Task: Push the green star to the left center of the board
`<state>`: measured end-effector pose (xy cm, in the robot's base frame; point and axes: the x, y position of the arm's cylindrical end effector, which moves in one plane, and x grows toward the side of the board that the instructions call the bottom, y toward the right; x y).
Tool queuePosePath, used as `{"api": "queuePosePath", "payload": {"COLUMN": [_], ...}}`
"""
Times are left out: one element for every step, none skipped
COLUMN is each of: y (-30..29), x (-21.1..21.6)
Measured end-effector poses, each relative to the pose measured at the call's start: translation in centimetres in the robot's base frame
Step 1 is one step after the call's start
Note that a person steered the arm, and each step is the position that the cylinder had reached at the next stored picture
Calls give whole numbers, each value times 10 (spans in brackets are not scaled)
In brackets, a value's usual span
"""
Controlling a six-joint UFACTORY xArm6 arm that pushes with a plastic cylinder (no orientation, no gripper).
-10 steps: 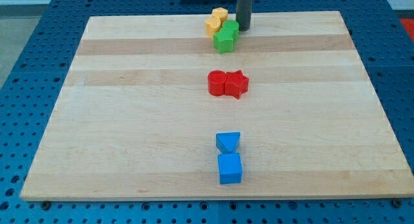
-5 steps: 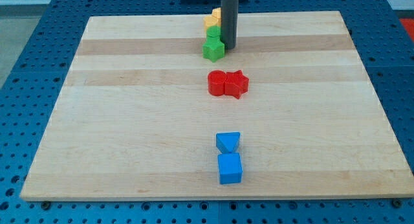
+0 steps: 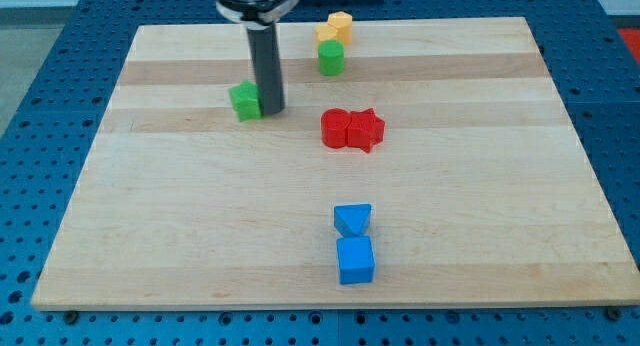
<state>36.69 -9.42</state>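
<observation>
The green star (image 3: 244, 100) lies on the wooden board (image 3: 180, 206), left of the middle in its upper part. My tip (image 3: 271, 110) stands right against the star's right side. A second green block, a cylinder (image 3: 331, 57), stands apart near the view's top, just below the two yellow blocks (image 3: 335, 28).
A red cylinder (image 3: 335, 128) and a red star (image 3: 366, 130) touch each other at the board's centre. A blue triangle (image 3: 352, 220) sits just above a blue cube (image 3: 355, 260) near the view's bottom.
My tip has moved left and downward, pushing the green star away from the green cylinder and the yellow blocks. The red and blue blocks have not moved.
</observation>
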Motion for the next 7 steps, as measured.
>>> {"api": "queuePosePath", "payload": {"y": [-30, -58, -82, -98, -107, -116, -126], "x": [-19, -30, -32, -45, -58, -53, -35]}}
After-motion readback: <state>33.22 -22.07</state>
